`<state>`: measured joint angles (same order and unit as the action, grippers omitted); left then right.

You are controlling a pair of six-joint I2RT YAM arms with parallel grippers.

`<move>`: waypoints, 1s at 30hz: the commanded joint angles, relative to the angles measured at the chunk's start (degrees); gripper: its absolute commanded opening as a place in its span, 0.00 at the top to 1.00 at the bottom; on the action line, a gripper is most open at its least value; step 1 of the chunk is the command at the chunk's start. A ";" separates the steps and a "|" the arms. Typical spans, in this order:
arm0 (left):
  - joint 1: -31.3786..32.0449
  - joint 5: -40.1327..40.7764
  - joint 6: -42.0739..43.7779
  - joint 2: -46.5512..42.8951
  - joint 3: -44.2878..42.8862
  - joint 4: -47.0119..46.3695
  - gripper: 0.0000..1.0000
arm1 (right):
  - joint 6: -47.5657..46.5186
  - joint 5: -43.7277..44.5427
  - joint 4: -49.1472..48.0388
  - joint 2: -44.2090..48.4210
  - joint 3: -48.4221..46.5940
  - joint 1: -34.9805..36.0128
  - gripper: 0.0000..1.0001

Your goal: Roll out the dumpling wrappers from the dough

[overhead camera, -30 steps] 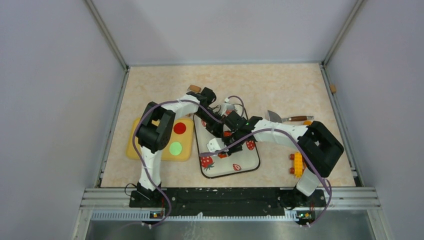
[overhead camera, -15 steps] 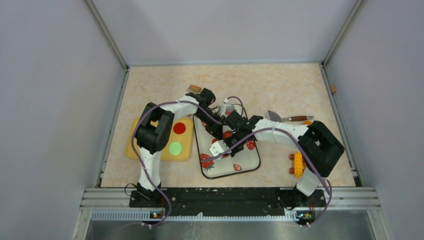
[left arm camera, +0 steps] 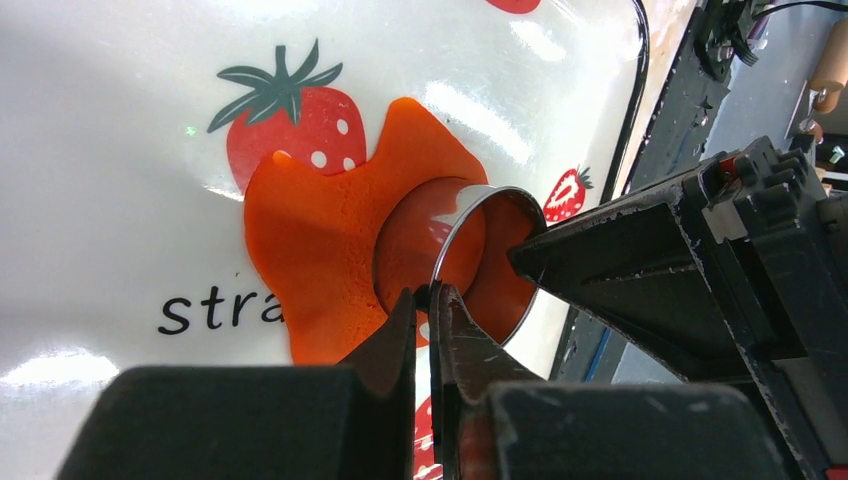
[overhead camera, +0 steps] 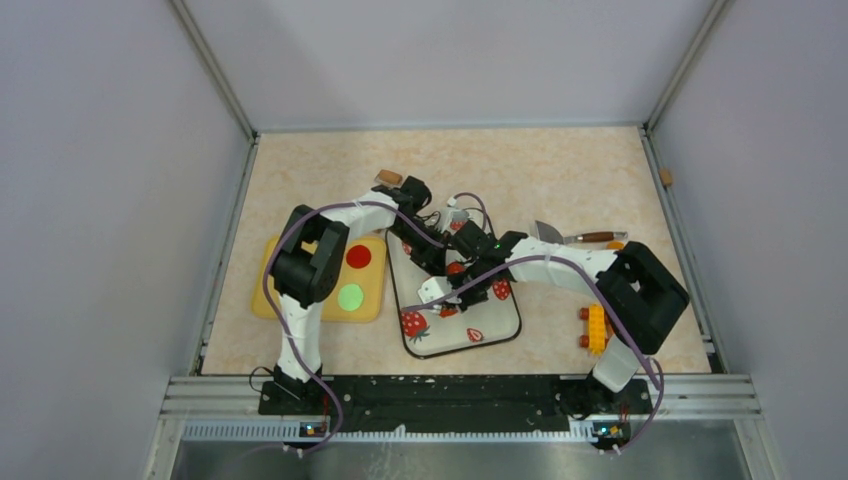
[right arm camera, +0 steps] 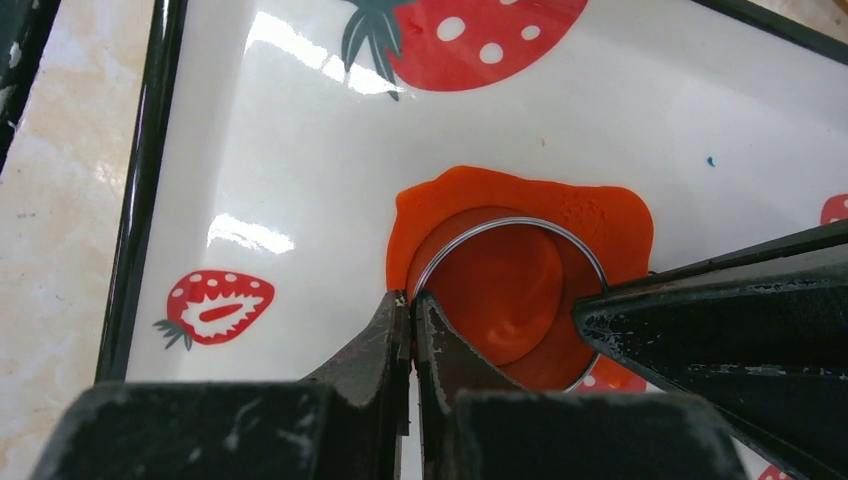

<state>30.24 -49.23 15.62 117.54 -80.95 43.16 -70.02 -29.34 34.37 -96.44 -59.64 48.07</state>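
The dough (left arm camera: 320, 250) is a flat, irregular orange-red blob on the strawberry tray (overhead camera: 500, 325); it also shows in the right wrist view (right arm camera: 615, 215). A metal ring cutter (left arm camera: 487, 195) stands pressed into it, with clay inside the ring (right arm camera: 500, 222). My left gripper (left arm camera: 430, 295) is shut on the ring's wall. My right gripper (right arm camera: 410, 298) is shut on the rim at another side. In the top view both grippers (overhead camera: 447, 265) (overhead camera: 468, 280) meet over the tray and hide the ring. Two dumpling wrappers, one red (overhead camera: 359, 256) and one green (overhead camera: 350, 296), lie on a yellow board (overhead camera: 285, 300).
A metal scraper with a wooden handle (overhead camera: 565, 236) lies right of the tray. A yellow-orange toy brick (overhead camera: 596, 328) lies at the right front. A wooden piece (overhead camera: 388, 177) lies behind the left arm. Grey walls enclose the table.
Almost nothing. The right wrist has shifted slightly over the tray; the left arm holds its place.
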 commanded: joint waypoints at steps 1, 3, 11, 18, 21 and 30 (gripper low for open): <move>0.64 4.98 -0.85 2.54 -1.38 -0.24 1.00 | 7.63 6.18 -1.02 -2.11 5.39 2.51 1.00; 0.65 5.80 -0.70 3.71 -2.91 -0.60 1.00 | 9.87 8.19 -4.50 -2.18 7.43 3.35 1.00; 0.87 6.94 1.09 8.36 -10.40 1.26 1.00 | 19.32 12.65 -10.19 -4.44 9.78 5.70 1.00; 1.18 7.26 1.97 10.88 -13.18 1.75 1.00 | 22.74 13.53 -11.53 -5.86 8.51 5.88 1.00; 1.38 6.77 1.68 11.37 -14.14 1.71 1.00 | 24.42 14.10 -12.51 -5.95 8.31 5.90 1.00; 1.49 5.19 1.22 10.53 -14.27 2.73 1.00 | 27.34 12.37 -11.13 -5.89 6.95 6.09 1.00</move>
<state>30.89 -47.94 15.18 126.26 -94.74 56.21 -44.47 -18.68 20.95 -96.31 -55.29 53.15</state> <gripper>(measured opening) 0.066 0.019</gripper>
